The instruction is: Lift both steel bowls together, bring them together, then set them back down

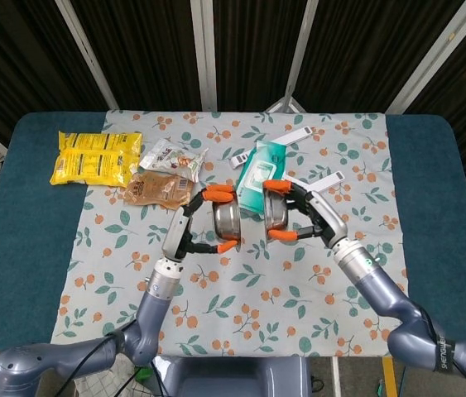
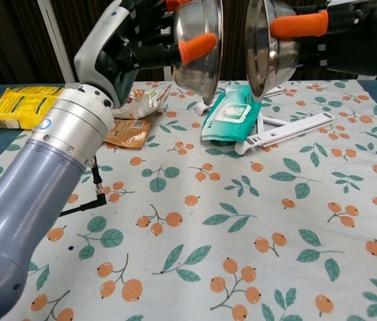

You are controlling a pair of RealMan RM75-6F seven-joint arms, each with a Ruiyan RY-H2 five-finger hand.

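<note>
Two steel bowls hang in the air above the middle of the flowered cloth, tipped on edge with their rims facing each other across a small gap. My left hand [image 1: 189, 228] [image 2: 134, 41] grips the left bowl [image 1: 225, 222] [image 2: 198, 47] with orange-tipped fingers around its back. My right hand [image 1: 311, 217] [image 2: 335, 33] grips the right bowl [image 1: 276, 212] [image 2: 272, 48] the same way. The bowls do not touch.
A teal wipes pack [image 1: 259, 174] [image 2: 230, 117] and white flat strips [image 1: 315, 187] [image 2: 294, 128] lie behind the bowls. A brown packet [image 1: 159, 188], a white snack packet [image 1: 173, 156] and a yellow bag [image 1: 96, 156] [image 2: 15, 107] lie at the back left. A black cable [image 2: 88, 200] runs beside my left arm.
</note>
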